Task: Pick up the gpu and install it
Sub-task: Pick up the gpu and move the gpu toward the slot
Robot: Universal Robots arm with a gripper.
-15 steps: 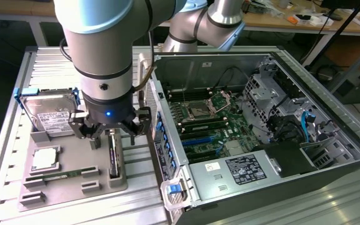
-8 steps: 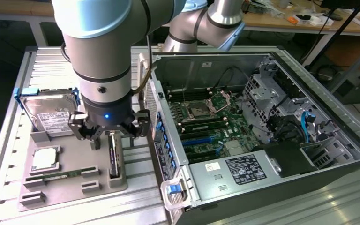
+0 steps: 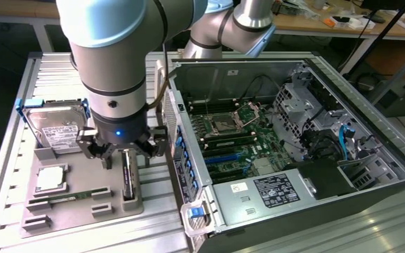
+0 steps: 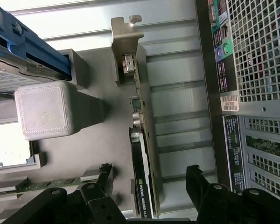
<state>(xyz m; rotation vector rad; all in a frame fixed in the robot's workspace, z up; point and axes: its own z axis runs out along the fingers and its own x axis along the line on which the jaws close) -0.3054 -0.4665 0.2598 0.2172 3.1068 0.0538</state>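
Note:
The gpu [image 3: 128,180] stands on its edge in a slot of the grey holder tray [image 3: 83,211], to the exterior view's left of the open computer case [image 3: 371,158]. In the wrist view the gpu [image 4: 141,163] shows its black cooler and silver end bracket [image 4: 126,44]. My gripper [image 3: 126,155] hangs right above the card, open, with one black finger [image 4: 104,175] on one side and the other finger [image 4: 194,177] on the far side. The gripper [image 4: 149,175] straddles the card with a gap at each finger. The motherboard [image 3: 239,138] with its blue slots [image 3: 220,157] lies inside the case.
On the tray also sit a silver hard drive [image 3: 56,129] in a blue bracket, a CPU [image 3: 50,179] and a narrow RAM stick [image 3: 69,198]. The case's rear wall [image 4: 256,93] stands close beside the card. A grey post [image 4: 46,109] rises by the drive.

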